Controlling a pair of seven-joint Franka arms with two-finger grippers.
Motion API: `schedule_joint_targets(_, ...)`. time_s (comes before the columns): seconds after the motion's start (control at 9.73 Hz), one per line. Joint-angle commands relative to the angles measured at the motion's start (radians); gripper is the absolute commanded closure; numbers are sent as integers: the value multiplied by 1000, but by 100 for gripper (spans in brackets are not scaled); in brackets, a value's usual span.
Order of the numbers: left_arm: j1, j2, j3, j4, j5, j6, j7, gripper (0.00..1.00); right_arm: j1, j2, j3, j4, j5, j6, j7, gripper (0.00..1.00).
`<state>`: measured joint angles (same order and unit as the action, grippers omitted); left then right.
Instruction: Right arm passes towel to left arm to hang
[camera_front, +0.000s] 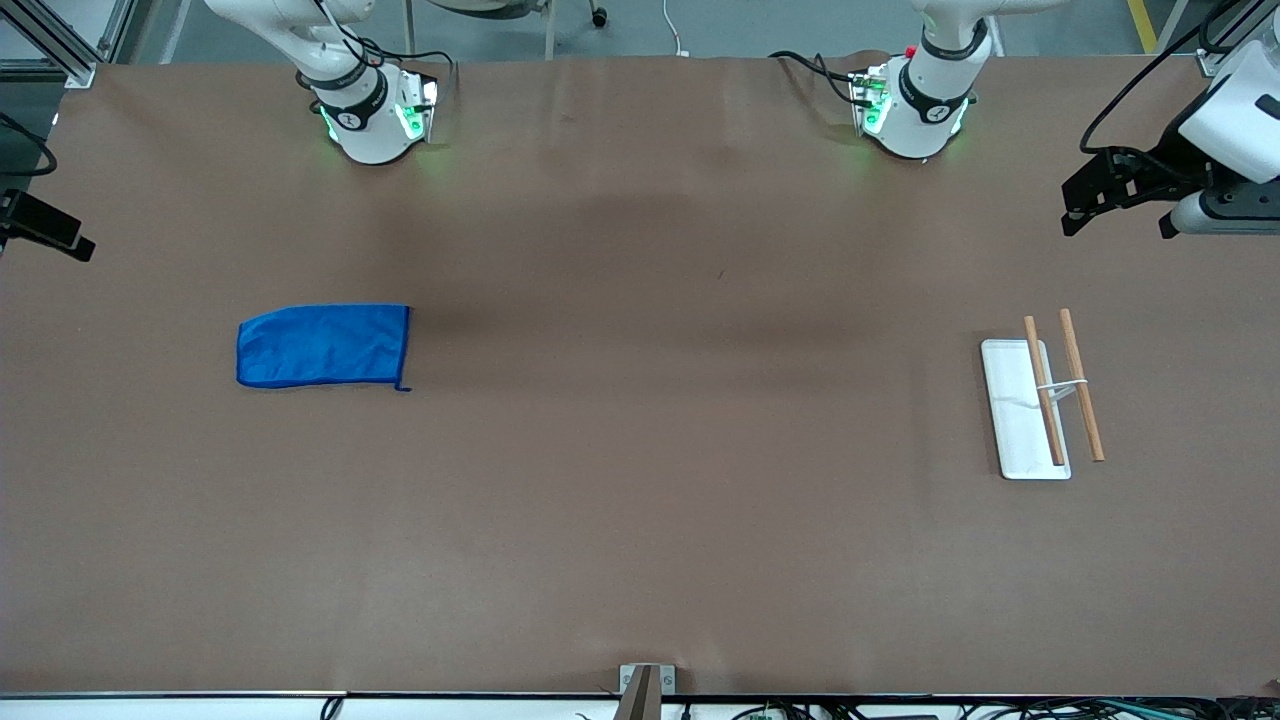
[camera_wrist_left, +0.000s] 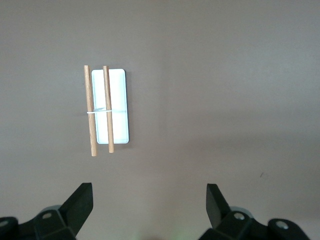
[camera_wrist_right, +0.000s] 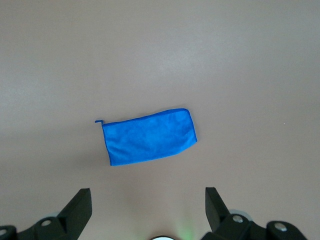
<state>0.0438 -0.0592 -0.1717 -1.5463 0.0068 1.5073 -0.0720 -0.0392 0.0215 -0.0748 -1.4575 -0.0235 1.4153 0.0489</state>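
Observation:
The royal-blue towel (camera_front: 323, 346) lies flat on the brown table at the right arm's end; it also shows in the right wrist view (camera_wrist_right: 149, 137). My right gripper (camera_wrist_right: 148, 202) hangs open and empty high over the table between the right arm's base and the towel. The rack (camera_front: 1018, 420) is a white base with two wooden rods (camera_front: 1080, 384) and stands at the left arm's end; it also shows in the left wrist view (camera_wrist_left: 118, 107). My left gripper (camera_front: 1118, 226) (camera_wrist_left: 149, 200) is open and empty, high over the table near the rack.
The two arm bases (camera_front: 365, 115) (camera_front: 915, 105) stand along the table edge farthest from the front camera. A small metal bracket (camera_front: 646, 682) sits at the table edge nearest that camera. The brown table (camera_front: 660, 420) is bare between the towel and the rack.

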Motion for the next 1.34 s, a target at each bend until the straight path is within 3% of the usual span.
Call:
schedule_joint_targets(0.0,-4,19,0,-6,-2,-6,12,0,9,-23,-10,-18,-10,-6,-3,0)
schedule_joint_targets(0.41,-4,51,-3,51,1,-7,12,0,12,-23,-10,-26,-10,1,-3,0)
schedule_joint_targets(0.62,5,53,-5,49,-1,-7,15,0,33,-20,-8,-91,-24,28,-9,0)
schedule_joint_targets(0.92,5,53,-5,48,-4,-7,15,0,59,-14,-8,-345,-33,264,-15,0)
schedule_joint_targets(1.23,5,55,-5,48,-7,-7,17,0,53,-5,-10,-648,-55,588,-90,0)
